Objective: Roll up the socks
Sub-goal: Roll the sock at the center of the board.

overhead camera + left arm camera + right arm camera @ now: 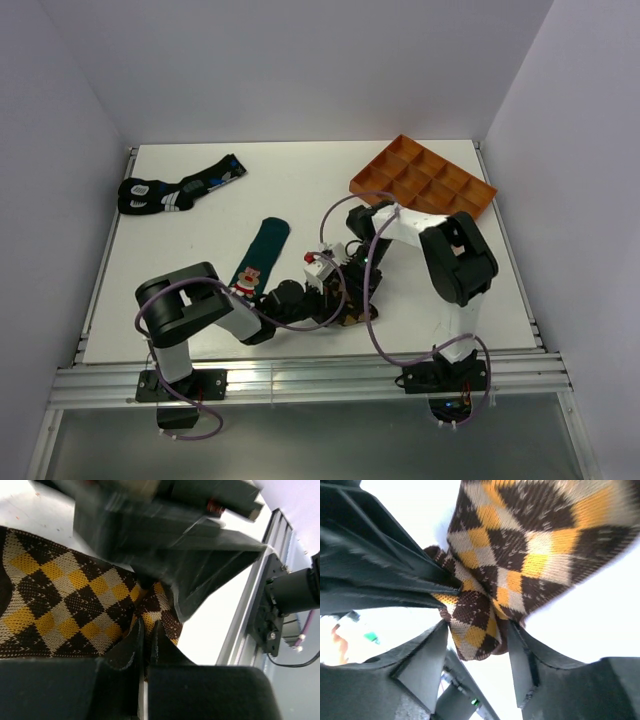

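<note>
An orange divided tray (372,187) sat at the counter's (300,180) far right corner. Near the front edge lay the checkered sock (520,545) — left fingers (131,645) pinching its bunched end, right fingers (420,665) spread astride it. The teal sock (262,250) lay just left; a dark pair (180,188) lay by the far left corner.

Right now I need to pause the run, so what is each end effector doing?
Left end effector: closed, pinching the checkered sock.
Right end effector: open, straddling that sock's end.
</note>
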